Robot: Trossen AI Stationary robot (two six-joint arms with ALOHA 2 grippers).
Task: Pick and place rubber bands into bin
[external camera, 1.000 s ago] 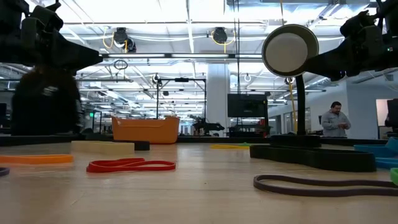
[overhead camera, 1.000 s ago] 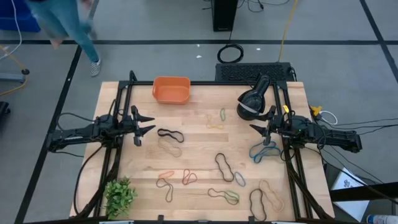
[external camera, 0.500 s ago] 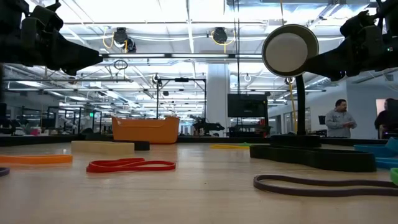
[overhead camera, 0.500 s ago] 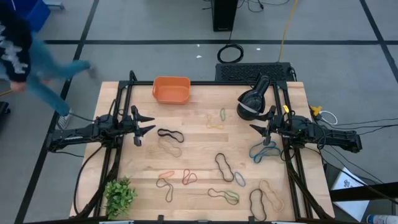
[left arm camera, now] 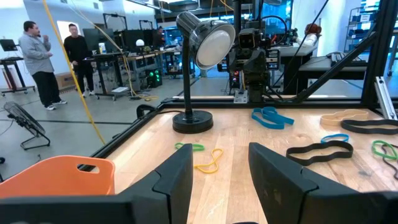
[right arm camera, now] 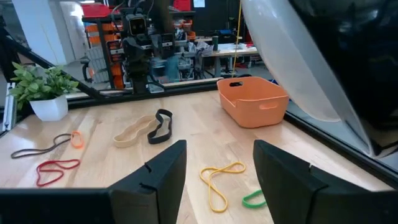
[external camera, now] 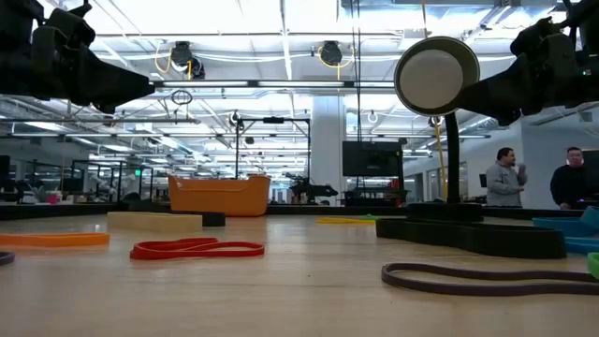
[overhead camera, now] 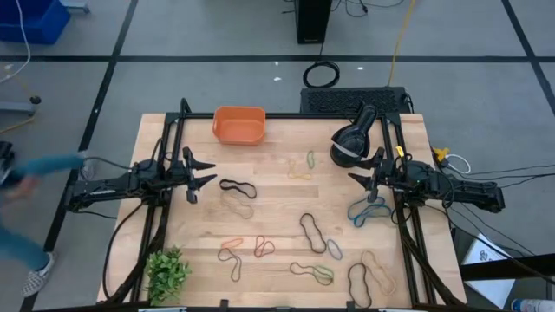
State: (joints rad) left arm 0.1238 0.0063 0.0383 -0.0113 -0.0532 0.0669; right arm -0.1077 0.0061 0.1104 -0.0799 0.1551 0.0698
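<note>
The orange bin (overhead camera: 238, 124) stands at the table's far edge, left of centre; it also shows in the left wrist view (left arm camera: 59, 177) and the right wrist view (right arm camera: 252, 99). Rubber bands lie flat and scattered on the wood: a black one (overhead camera: 237, 187) and a tan one (overhead camera: 236, 202) near my left gripper, yellow (overhead camera: 299, 171) and green (overhead camera: 310, 159) at centre, blue (overhead camera: 368, 210) by my right gripper, and several more toward the near edge. My left gripper (overhead camera: 211, 172) is open and empty at the left side. My right gripper (overhead camera: 351, 179) is open and empty at the right side.
A black desk lamp (overhead camera: 351, 143) stands at the far right, just beyond my right gripper. A small potted plant (overhead camera: 166, 273) sits at the near left corner. A person (overhead camera: 26, 217) moves on the floor left of the table. Two people (external camera: 538, 178) stand far off.
Both arms and all bands have kept still. A person on the floor beyond the table's left side has walked from the far end toward the near end.
</note>
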